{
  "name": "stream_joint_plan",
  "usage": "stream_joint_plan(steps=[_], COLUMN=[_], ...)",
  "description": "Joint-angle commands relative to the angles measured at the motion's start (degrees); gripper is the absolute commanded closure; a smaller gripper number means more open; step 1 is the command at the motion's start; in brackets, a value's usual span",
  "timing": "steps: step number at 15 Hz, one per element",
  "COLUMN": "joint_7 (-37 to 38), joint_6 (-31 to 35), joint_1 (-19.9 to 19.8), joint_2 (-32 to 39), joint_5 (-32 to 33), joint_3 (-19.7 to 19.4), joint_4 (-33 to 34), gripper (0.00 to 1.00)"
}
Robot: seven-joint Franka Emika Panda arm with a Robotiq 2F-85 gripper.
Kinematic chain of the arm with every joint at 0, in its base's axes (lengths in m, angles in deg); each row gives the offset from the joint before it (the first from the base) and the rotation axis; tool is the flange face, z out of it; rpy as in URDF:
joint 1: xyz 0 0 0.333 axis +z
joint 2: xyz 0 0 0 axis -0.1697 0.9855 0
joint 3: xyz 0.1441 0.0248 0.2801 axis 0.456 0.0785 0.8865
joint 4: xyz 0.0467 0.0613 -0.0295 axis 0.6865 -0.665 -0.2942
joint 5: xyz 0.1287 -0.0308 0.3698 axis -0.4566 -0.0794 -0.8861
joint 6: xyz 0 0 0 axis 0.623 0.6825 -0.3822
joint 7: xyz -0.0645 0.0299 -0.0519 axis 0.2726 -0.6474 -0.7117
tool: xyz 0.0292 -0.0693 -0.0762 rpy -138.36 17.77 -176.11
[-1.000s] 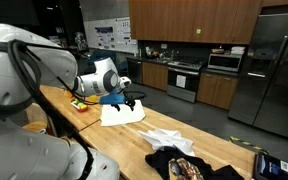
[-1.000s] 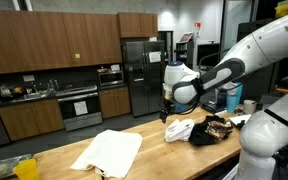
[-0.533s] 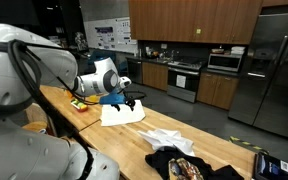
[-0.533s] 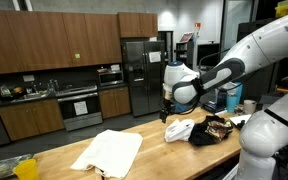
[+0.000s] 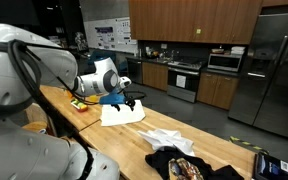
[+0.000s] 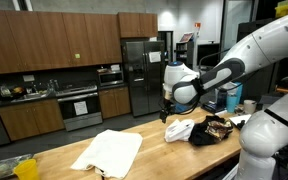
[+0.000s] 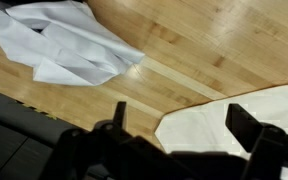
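My gripper (image 7: 182,122) is open and empty, hanging above the wooden counter (image 7: 199,45). Its fingers (image 7: 250,126) stand wide apart over the edge of a flat cream cloth (image 7: 224,130). A crumpled white cloth (image 7: 59,45) lies on the wood further off in the wrist view. In the exterior views the gripper (image 5: 130,100) (image 6: 165,114) hovers between the flat cream cloth (image 5: 121,114) (image 6: 109,152) and the crumpled white cloth (image 5: 166,137) (image 6: 179,129).
A dark patterned garment (image 5: 189,167) (image 6: 216,129) lies beyond the white cloth. A yellow object (image 5: 77,103) (image 6: 26,169) sits at the counter's end. Kitchen cabinets, an oven (image 5: 184,80) and a steel fridge (image 5: 274,70) stand behind.
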State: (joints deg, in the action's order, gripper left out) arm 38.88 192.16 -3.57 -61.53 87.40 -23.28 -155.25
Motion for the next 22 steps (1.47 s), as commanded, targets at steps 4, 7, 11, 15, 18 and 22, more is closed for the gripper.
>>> stream_joint_plan(steps=[4, 7, 11, 15, 18, 22], joint_7=[0.64, 0.64, 0.64, 0.64, 2.83, 6.95], joint_6=[-0.22, -0.22, -0.22, -0.22, -3.08, -5.31], joint_1=[1.07, 1.07, 1.07, 1.07, -3.56, -12.22], joint_2=[0.15, 0.15, 0.15, 0.14, 2.17, 1.31], joint_5=[0.9, 0.9, 0.9, 0.9, 6.9, 20.65], joint_3=[-1.08, -1.08, -1.08, -1.08, -0.15, -1.83], joint_4=[0.12, 0.12, 0.12, 0.12, -0.1, -0.7], gripper=[0.0, 0.0, 0.0, 0.0, 0.0, 0.0])
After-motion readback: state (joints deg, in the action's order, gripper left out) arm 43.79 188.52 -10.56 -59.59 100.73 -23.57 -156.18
